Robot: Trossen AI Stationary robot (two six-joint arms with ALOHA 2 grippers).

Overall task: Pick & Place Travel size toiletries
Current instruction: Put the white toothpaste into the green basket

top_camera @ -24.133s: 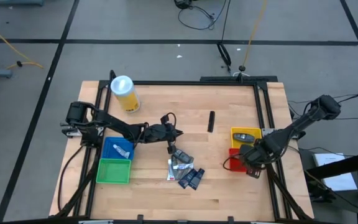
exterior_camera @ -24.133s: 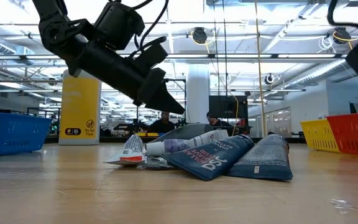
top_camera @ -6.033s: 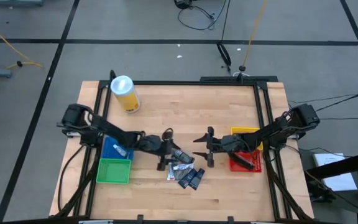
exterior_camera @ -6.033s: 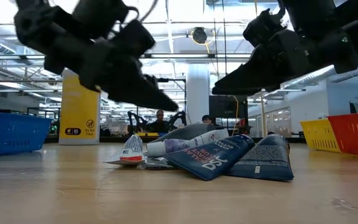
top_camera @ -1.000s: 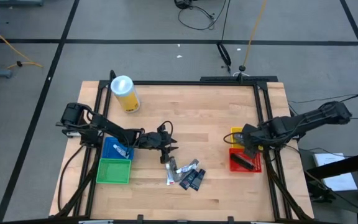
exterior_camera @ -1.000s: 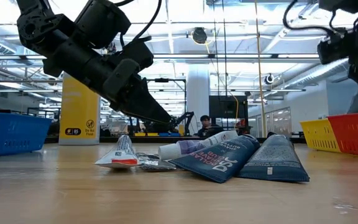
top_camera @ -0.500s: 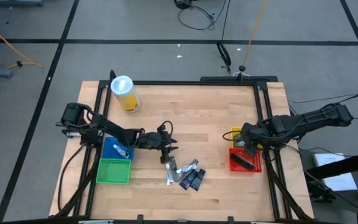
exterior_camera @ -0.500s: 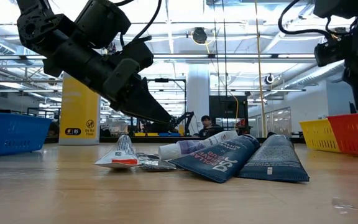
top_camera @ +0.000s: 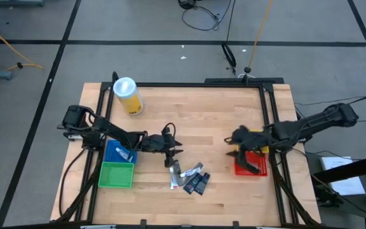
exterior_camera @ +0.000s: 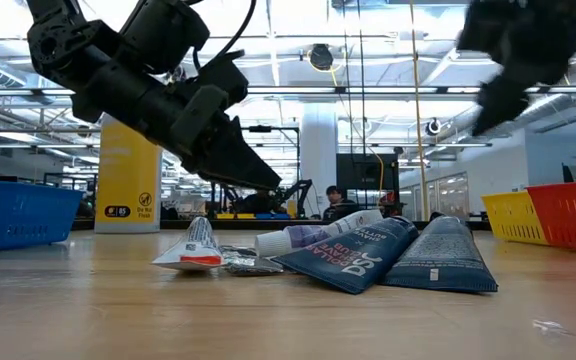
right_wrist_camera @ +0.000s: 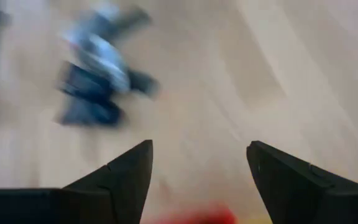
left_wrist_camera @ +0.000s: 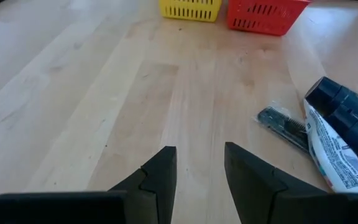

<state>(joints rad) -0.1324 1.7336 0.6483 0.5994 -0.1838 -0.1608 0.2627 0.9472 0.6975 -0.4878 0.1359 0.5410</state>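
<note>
The travel size toiletries lie in a small pile on the wooden table: a white tube with a red end, a silver sachet and dark blue tubes. My left gripper hovers open just to the far left of the pile, which shows beside its fingers in the left wrist view. My right gripper hangs open above the table between the pile and the red bin. The pile lies ahead of it. Neither gripper holds anything.
Blue bin with a white tube inside and green bin stand at the left. Yellow bin and red bin stand at the right. A tall yellow cylinder with a white lid stands at the far left. Bare wood lies between the pile and the right bins.
My right gripper has swung away from above the red and yellow bins toward the table's left, toward the pile, and has turned to face it. The pile has shifted a little.
</note>
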